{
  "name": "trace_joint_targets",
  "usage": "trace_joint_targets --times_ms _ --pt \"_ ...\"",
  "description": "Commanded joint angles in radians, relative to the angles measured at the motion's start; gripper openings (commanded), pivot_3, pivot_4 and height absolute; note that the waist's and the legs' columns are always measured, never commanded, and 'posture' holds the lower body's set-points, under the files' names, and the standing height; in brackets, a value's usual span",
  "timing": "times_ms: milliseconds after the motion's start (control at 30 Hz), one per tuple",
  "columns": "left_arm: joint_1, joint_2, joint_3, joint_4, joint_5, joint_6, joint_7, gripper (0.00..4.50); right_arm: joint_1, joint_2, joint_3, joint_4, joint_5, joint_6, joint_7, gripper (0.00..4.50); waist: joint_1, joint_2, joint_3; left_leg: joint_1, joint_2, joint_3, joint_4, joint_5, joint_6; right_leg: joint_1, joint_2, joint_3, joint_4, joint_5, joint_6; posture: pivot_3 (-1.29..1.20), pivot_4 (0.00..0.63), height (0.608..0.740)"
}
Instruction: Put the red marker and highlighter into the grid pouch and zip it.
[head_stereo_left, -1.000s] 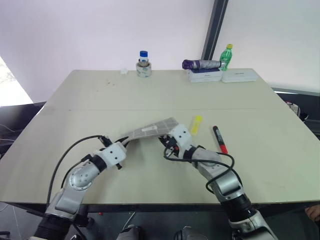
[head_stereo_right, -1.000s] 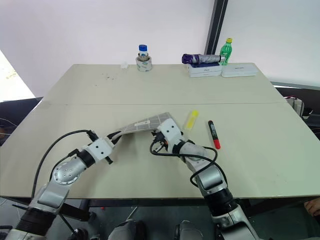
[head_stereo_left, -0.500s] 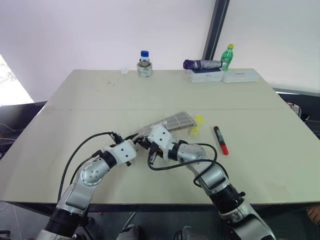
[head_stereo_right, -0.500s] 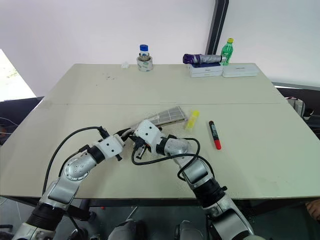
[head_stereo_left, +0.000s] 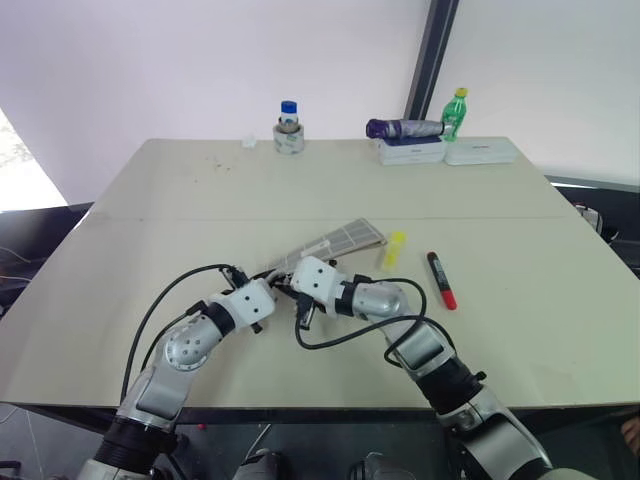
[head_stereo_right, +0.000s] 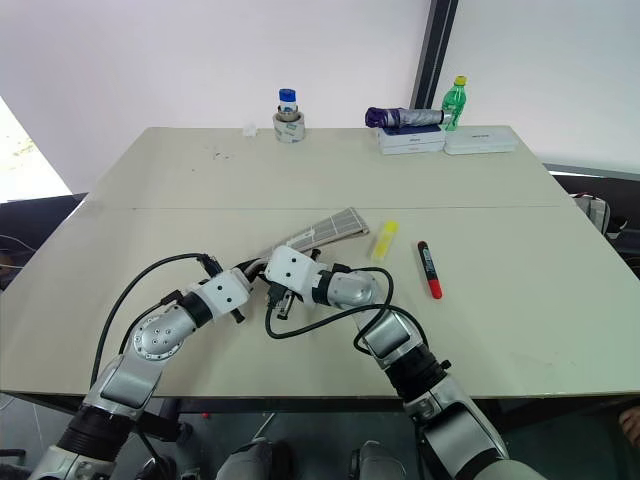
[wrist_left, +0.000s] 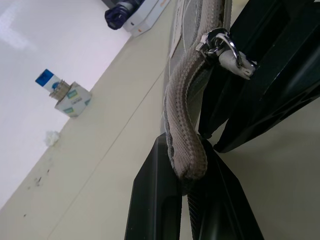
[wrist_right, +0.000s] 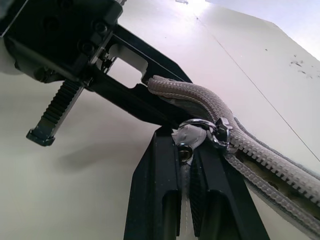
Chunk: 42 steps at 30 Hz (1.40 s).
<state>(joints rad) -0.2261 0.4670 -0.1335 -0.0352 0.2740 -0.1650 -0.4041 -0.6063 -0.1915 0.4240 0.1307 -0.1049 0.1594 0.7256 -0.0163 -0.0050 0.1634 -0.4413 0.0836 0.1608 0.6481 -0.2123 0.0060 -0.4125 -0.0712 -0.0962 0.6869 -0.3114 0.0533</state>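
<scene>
Grey grid-lined fabric pouch (head_stereo_left: 335, 243) corner is clamped in closed left gripper (wrist_left: 186, 176); zipper pull tab (wrist_right: 186, 136) is pinched by closed right gripper (wrist_right: 184, 150) alongside. Tab could slip if tugged; yellow stubby highlighter (head_stereo_left: 394, 248) and red-capped black marker (head_stereo_left: 441, 279) are left beyond.

Compared with one second ago, you will find the right gripper (wrist_right: 186, 150) relocated along the grid pouch (head_stereo_left: 340, 243), from the pouch's end nearest the highlighter (head_stereo_left: 393, 249) to the opposite end, next to the left gripper (wrist_left: 186, 176). Its jaws now pinch the zipper pull (wrist_right: 189, 136). The pouch's highlighter-side end has shifted farther from you across the bench (head_stereo_left: 200, 200).
</scene>
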Motion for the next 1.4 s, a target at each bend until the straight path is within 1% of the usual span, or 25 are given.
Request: trace_joint_targets --times_ms 33,67,100,200,233,367,500,567,633,700,733,800,867,900,967,1067,1133,1200,1300,1367,1400 --pt "-0.025 -0.002 0.010 -0.033 -0.014 -0.024 0.007 0.00 -0.014 0.026 0.002 -0.033 0.045 -0.013 0.040 0.39 0.000 0.000 0.000 0.000 0.000 0.000 0.000 0.000 0.000 0.000 0.000 0.000 0.000 0.000 0.000 0.00 0.150 0.738" --pt "-0.026 -0.001 0.011 -0.031 -0.012 -0.025 0.008 0.00 -0.013 0.027 -0.007 -0.036 0.055 -0.005 0.048 0.79 0.000 0.000 0.000 0.000 0.000 0.000 0.000 0.000 0.000 0.000 0.000 0.000 0.000 0.000 0.000 0.00 0.150 0.738" --pt "-0.026 0.001 0.011 -0.030 -0.011 -0.026 0.009 0.00 -0.013 0.027 -0.013 -0.038 0.062 0.000 0.053 0.99 0.000 0.000 0.000 0.000 0.000 0.000 0.000 0.000 0.000 0.000 0.000 0.000 0.000 0.000 0.000 0.00 0.150 0.738" --pt "-0.024 0.002 0.027 -0.035 -0.023 -0.023 0.013 0.00 0.001 0.013 -0.040 -0.062 0.065 0.014 0.037 2.62 0.001 0.000 0.000 0.000 0.000 0.000 0.000 0.000 0.000 0.000 0.000 0.000 0.000 0.000 0.000 0.00 0.150 0.738" --pt "-0.022 0.004 0.034 -0.036 -0.027 -0.022 0.016 0.00 0.007 -0.002 -0.047 -0.076 0.069 0.010 0.046 3.03 0.001 0.000 0.000 0.000 0.000 0.000 0.000 0.000 0.000 0.000 0.000 0.000 0.000 0.000 0.000 0.00 0.150 0.738" --pt "-0.013 0.015 0.049 -0.033 -0.032 -0.029 0.022 0.00 0.033 -0.071 -0.059 -0.116 0.071 0.018 0.078 3.03 0.003 0.000 0.000 0.000 0.000 0.000 0.000 0.000 0.000 0.000 -0.001 0.000 0.000 0.000 0.000 0.00 0.150 0.738" --pt "-0.011 0.028 0.069 -0.022 -0.041 -0.034 0.025 0.00 0.079 -0.193 -0.104 -0.182 0.108 0.029 0.151 3.03 0.003 0.000 0.000 0.000 0.000 0.000 0.000 0.000 0.000 0.000 -0.001 0.000 0.000 0.000 0.000 0.00 0.150 0.738" --pt "-0.013 0.035 0.077 -0.015 -0.047 -0.040 0.024 0.00 0.094 -0.221 -0.142 -0.204 0.141 0.049 0.150 3.03 0.002 0.000 0.000 0.000 0.000 0.000 0.000 0.000 0.001 0.000 -0.002 0.000 -0.001 0.000 0.000 0.00 0.150 0.738" --pt "-0.014 0.043 0.086 -0.009 -0.054 -0.045 0.022 0.00 0.100 -0.220 -0.199 -0.217 0.191 0.077 0.135 3.03 -0.001 0.000 0.000 0.000 0.000 0.000 0.000 0.000 0.000 0.000 -0.001 0.000 -0.001 0.000 0.000 0.00 0.150 0.738" --pt "-0.015 0.052 0.094 -0.003 -0.062 -0.049 0.019 0.00 0.102 -0.204 -0.254 -0.221 0.243 0.113 0.114 2.52 -0.002 0.000 0.000 0.000 0.001 0.000 -0.001 0.000 0.000 0.000 -0.001 0.000 -0.001 0.000 0.000 0.00 0.150 0.738" --pt "-0.015 0.057 0.097 0.000 -0.065 -0.052 0.018 0.00 0.106 -0.203 -0.268 -0.224 0.251 0.120 0.105 2.19 -0.001 0.000 0.000 0.000 0.001 0.000 -0.001 0.000 0.000 0.000 -0.001 0.000 -0.001 0.000 0.000 0.00 0.150 0.738" --pt "-0.013 0.065 0.100 0.005 -0.068 -0.058 0.014 0.00 0.119 -0.194 -0.285 -0.233 0.264 0.133 0.080 1.23 0.000 0.000 0.000 0.000 0.001 0.000 -0.001 0.000 0.000 0.000 -0.001 0.000 -0.001 0.000 0.000 0.00 0.150 0.738" --pt "-0.010 0.074 0.103 0.012 -0.066 -0.062 0.013 0.00 0.134 -0.190 -0.273 -0.234 0.254 0.120 0.067 0.28 0.002 0.000 0.000 0.000 0.001 0.000 -0.001 0.000 0.000 0.000 -0.001 0.000 -0.001 0.000 0.000 0.00 0.150 0.738" --pt "-0.008 0.078 0.105 0.015 -0.065 -0.065 0.014 0.00 0.139 -0.188 -0.270 -0.234 0.253 0.119 0.064 0.11 0.003 0.000 0.000 0.000 0.001 0.000 -0.001 0.000 0.000 0.000 -0.001 0.000 -0.001 0.000 0.000 0.00 0.150 0.738" --pt "-0.003 0.094 0.117 0.024 -0.058 -0.069 0.024 0.00 0.142 -0.187 -0.280 -0.210 0.243 0.107 0.041 0.11 0.003 0.000 0.000 0.000 0.000 0.000 -0.001 0.000 0.000 0.000 -0.001 0.000 -0.001 0.000 0.000 0.00 0.150 0.738" --pt "0.005 0.115 0.139 0.031 -0.049 -0.064 0.041 0.00 0.100 -0.181 -0.319 -0.121 0.187 0.100 -0.074 0.11 0.001 0.000 0.000 0.000 0.000 0.000 -0.001 0.000 0.000 0.000 -0.001 0.000 -0.001 0.000 0.000 0.00 0.150 0.738" --pt "0.010 0.120 0.149 0.033 -0.040 -0.055 0.055 0.00 0.062 -0.167 -0.365 -0.061 0.201 0.114 -0.134 0.62 0.001 0.000 0.000 0.000 0.000 0.000 -0.001 0.000 0.000 0.000 -0.001 0.000 -0.001 0.000 0.000 0.00 0.150 0.738" --pt "0.018 0.126 0.149 0.035 -0.016 -0.049 0.071 0.00 0.040 -0.167 -0.376 -0.015 0.184 0.090 -0.173 1.40 0.002 0.000 0.000 0.000 0.000 0.000 -0.001 0.000 0.000 0.000 -0.001 0.000 -0.001 0.000 0.000 0.00 0.150 0.738" --pt "0.028 0.116 0.142 0.031 0.019 -0.027 0.108 0.00 0.002 -0.181 -0.362 0.068 0.108 0.086 -0.257 3.03 0.001 0.000 0.000 0.000 0.000 0.000 -0.001 0.000 0.000 0.000 -0.001 0.000 -0.001 0.000 0.000 0.00 0.150 0.738" --pt "0.031 0.107 0.132 0.025 0.029 -0.020 0.117 0.00 -0.037 -0.173 -0.369 0.117 0.077 0.128 -0.321 4.06 0.001 0.000 0.000 0.000 0.000 0.000 -0.001 0.000 0.000 0.000 -0.001 0.000 -0.001 0.000 0.000 0.00 0.150 0.738" --pt "0.033 0.102 0.125 0.020 0.034 -0.022 0.119 0.00 -0.067 -0.144 -0.407 0.128 0.101 0.208 -0.372 4.06 0.000 0.000 0.000 0.000 0.000 0.001 -0.001 0.000 0.000 0.000 -0.001 0.000 -0.001 0.000 0.000 0.00 0.150 0.738"
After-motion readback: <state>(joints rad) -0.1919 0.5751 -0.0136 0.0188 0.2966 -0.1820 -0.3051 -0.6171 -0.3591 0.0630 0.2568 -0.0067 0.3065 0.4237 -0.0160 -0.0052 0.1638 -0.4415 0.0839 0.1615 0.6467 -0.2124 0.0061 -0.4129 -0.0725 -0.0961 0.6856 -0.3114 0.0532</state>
